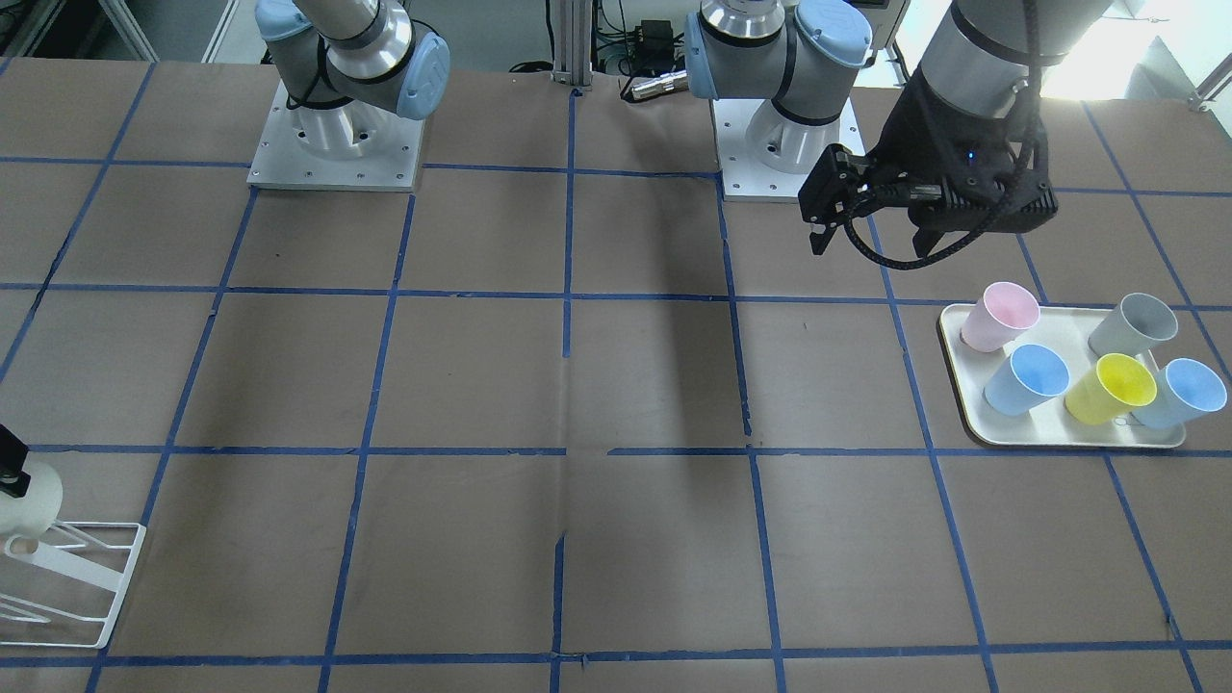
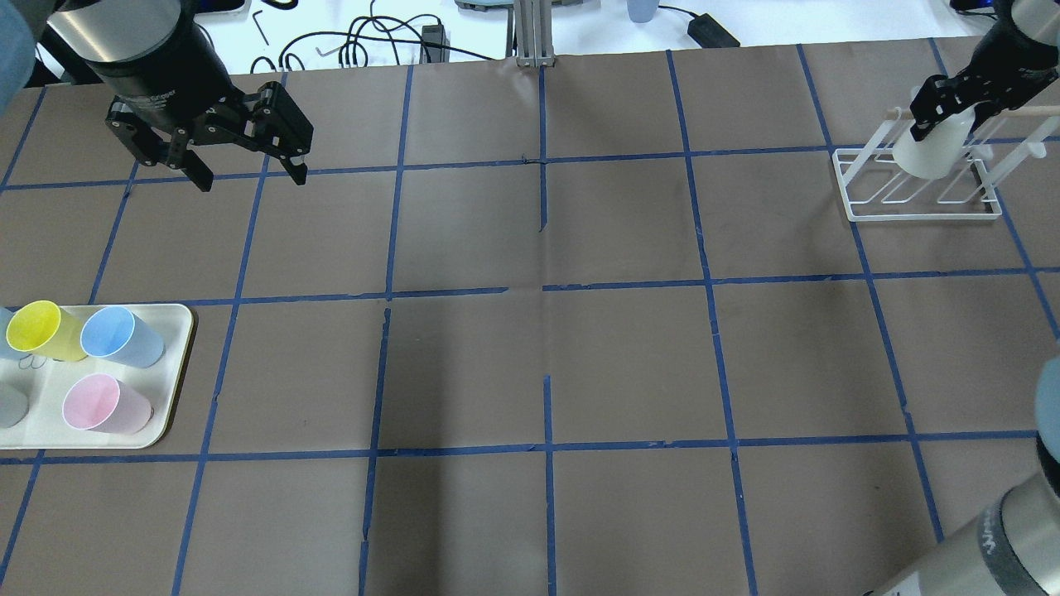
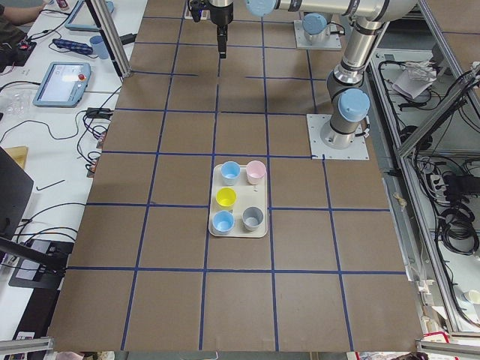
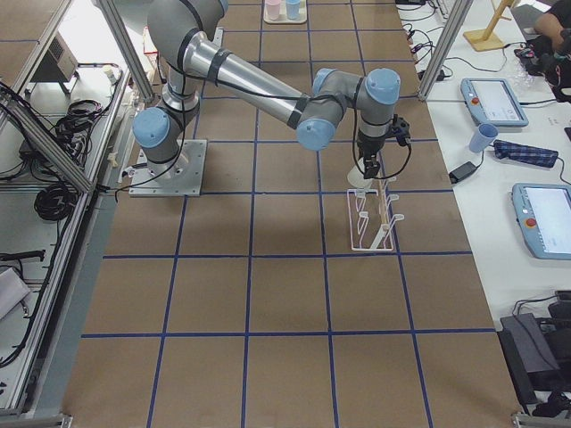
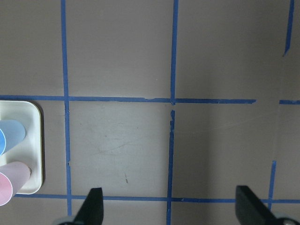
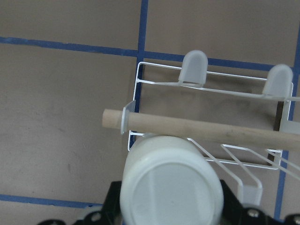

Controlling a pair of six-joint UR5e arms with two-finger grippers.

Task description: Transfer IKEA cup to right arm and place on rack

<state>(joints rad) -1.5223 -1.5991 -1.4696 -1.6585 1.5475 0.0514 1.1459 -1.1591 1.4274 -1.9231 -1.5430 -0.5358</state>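
Gripping the cream cup (image 2: 927,157) bottom-up in the right pincer (image 2: 952,120), with the rack (image 2: 919,218) just beneath and the left pincer (image 2: 251,178) wide open, empty.

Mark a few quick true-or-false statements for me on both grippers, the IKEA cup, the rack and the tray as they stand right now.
1. The right gripper is shut on the IKEA cup. True.
2. The left gripper holds a blue cup. False: it is open and empty.
3. The IKEA cup is held at the rack. True.
4. The tray holds three cups. False: it holds five, a pink cup, a grey cup, a yellow cup and two blue cups.
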